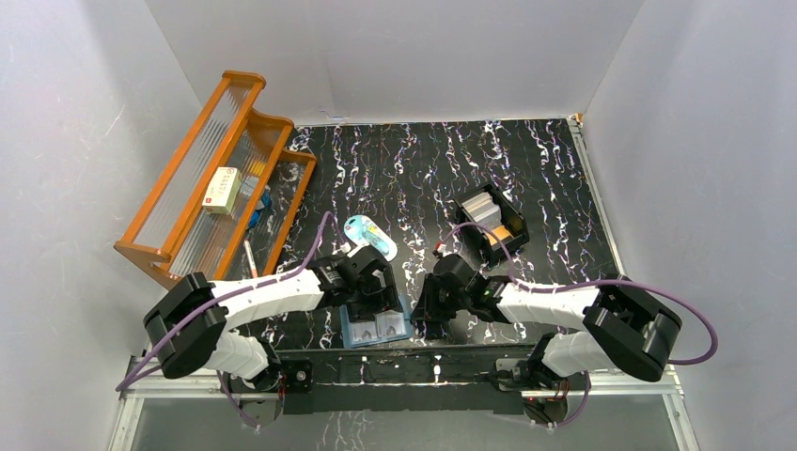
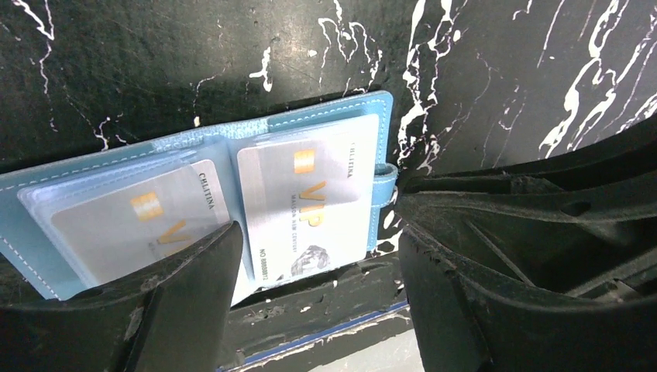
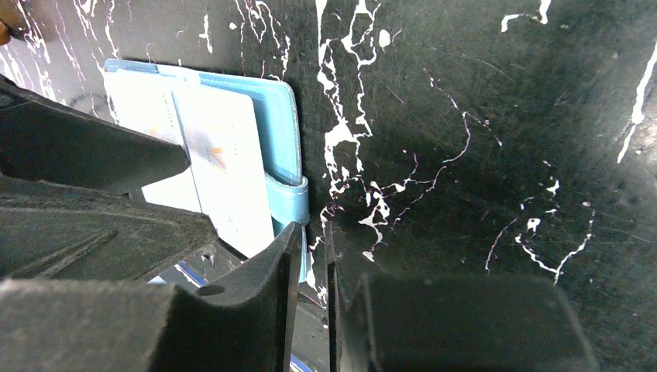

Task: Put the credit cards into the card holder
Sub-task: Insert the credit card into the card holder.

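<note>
Black marbled table (image 1: 526, 169): at its near edge the card holder (image 1: 376, 327) lies open, two credit cards (image 2: 306, 201) in its clear pockets. Over it the left gripper (image 2: 318, 271) spreads wide, holding nothing. The right gripper (image 3: 308, 256) is nearly closed, pinching its right edge. Farther back, a black box (image 1: 512, 235) holds more cards.

Robot lab cell: white enclosure walls (image 1: 423, 56), arms (image 1: 268, 294) bolted to rail (image 1: 404, 368).

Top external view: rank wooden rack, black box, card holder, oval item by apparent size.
1. wooden rack
2. black box and card holder: look alike, and the holder is partly covered, so unranked
3. oval item
</note>
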`<state>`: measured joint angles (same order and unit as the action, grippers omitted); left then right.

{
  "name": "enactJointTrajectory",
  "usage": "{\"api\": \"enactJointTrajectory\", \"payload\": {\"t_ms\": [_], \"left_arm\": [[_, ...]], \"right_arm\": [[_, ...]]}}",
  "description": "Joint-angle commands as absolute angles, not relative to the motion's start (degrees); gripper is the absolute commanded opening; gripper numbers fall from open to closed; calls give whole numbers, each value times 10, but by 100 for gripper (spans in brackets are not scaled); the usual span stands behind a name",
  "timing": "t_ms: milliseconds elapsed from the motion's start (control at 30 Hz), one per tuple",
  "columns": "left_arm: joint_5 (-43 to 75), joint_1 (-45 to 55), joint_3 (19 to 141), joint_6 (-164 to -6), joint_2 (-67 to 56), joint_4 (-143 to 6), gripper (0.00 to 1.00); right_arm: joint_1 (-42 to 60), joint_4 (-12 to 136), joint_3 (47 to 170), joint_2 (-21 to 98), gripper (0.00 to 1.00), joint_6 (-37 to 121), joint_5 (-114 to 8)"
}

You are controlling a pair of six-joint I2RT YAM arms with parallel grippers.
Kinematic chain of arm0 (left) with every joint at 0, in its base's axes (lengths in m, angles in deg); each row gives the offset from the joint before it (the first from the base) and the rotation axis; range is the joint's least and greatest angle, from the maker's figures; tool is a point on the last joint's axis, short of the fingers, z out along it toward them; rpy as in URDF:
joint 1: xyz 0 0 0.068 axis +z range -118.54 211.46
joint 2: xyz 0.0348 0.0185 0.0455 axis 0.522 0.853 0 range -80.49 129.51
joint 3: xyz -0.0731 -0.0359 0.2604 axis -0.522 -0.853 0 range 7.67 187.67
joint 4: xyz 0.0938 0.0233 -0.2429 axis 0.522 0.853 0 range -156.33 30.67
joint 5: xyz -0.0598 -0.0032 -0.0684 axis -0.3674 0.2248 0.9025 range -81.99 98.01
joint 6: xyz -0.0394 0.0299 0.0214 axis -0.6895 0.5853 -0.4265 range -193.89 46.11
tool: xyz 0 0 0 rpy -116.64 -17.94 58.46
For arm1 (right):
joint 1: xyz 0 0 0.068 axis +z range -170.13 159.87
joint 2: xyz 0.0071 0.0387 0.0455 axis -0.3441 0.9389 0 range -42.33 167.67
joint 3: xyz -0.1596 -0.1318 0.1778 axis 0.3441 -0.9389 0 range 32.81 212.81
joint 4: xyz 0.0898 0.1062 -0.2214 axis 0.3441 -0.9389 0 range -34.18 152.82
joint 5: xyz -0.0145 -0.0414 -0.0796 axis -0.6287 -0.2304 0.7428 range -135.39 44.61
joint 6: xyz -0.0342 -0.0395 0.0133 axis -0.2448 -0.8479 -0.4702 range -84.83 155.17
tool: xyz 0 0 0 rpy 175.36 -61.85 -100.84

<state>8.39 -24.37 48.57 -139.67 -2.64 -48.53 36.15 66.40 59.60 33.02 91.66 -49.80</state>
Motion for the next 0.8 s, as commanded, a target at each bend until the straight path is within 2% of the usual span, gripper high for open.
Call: {"api": "enactJointTrajectory", "payload": {"t_ms": [0,167,433,767], "left_arm": [[80,-247,508,-1389,-3,-456,73],[85,-247,513,-1390,17,-461,73],[118,-255,520,-1380,20,-556,73],[137,-255,538,-1349,39,-642,73]], "right_arm": [[363,669,601,323,25,919,-488],[364,669,601,322,25,919,-488],[364,661,603,320,25,918,-477],[364,553,595,223,25,940,-349]]}}
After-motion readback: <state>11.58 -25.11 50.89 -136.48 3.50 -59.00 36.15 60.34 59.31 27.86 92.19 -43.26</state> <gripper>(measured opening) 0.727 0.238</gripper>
